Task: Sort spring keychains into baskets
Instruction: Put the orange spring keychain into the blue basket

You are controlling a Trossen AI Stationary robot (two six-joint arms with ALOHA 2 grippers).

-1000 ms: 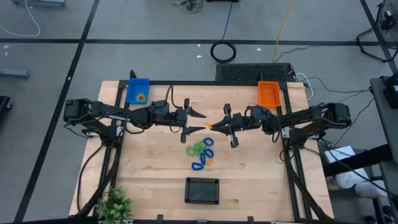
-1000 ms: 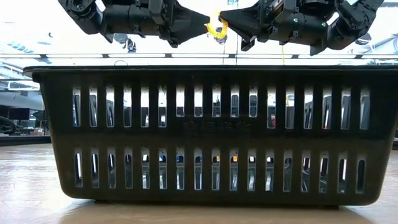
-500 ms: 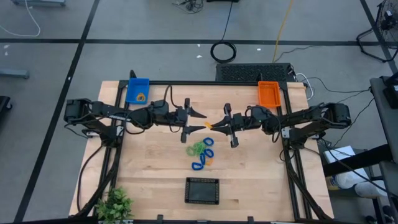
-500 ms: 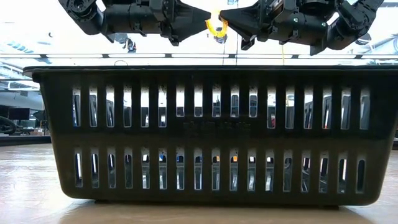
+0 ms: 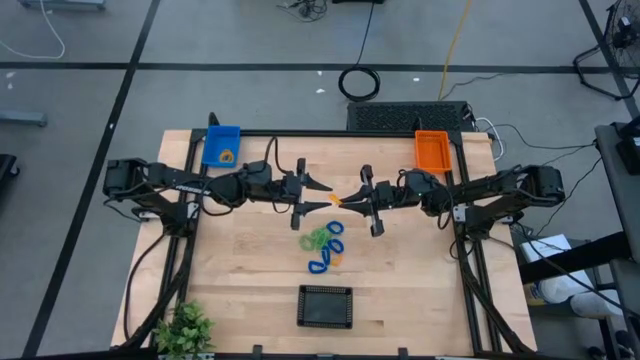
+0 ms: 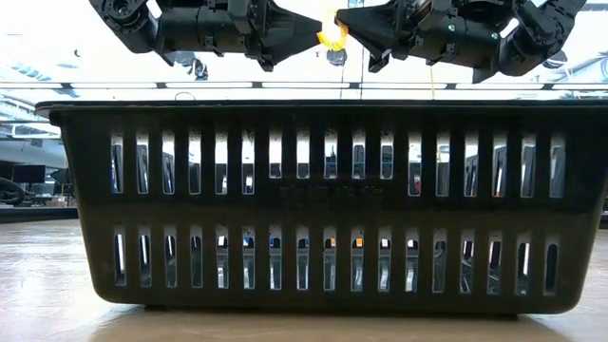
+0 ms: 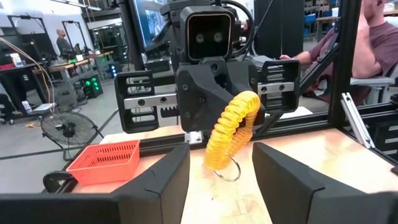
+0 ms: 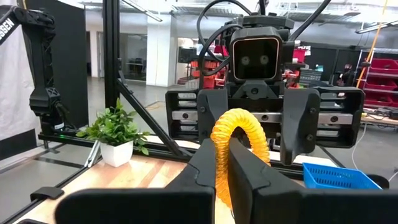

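An orange-yellow spring keychain hangs in the air over the table's middle, with my right gripper shut on it. My left gripper faces it from the table's left. It is open, one finger on each side of the coil, and I see no touch. More spring keychains, green and blue, lie in a loose pile on the wood below. The blue basket stands far left, the orange basket far right, and the black basket near the front edge. My right gripper pinches the yellow coil between its two fingers, on one leg of its arch. The fingers come roughly level from the table's right. The coil curves up over the fingertips, is lifted clear of the table, and its metal ring dangles at the free end.
A small green plant stands at the near left corner. The black basket's slotted wall fills the low view. Dark frame rails run along the table's left and right sides. People show in the room behind.
In the low view the yellow keychain's hanging end now sits a little higher, close between the tips of the two grippers. Both arms have otherwise kept their places.
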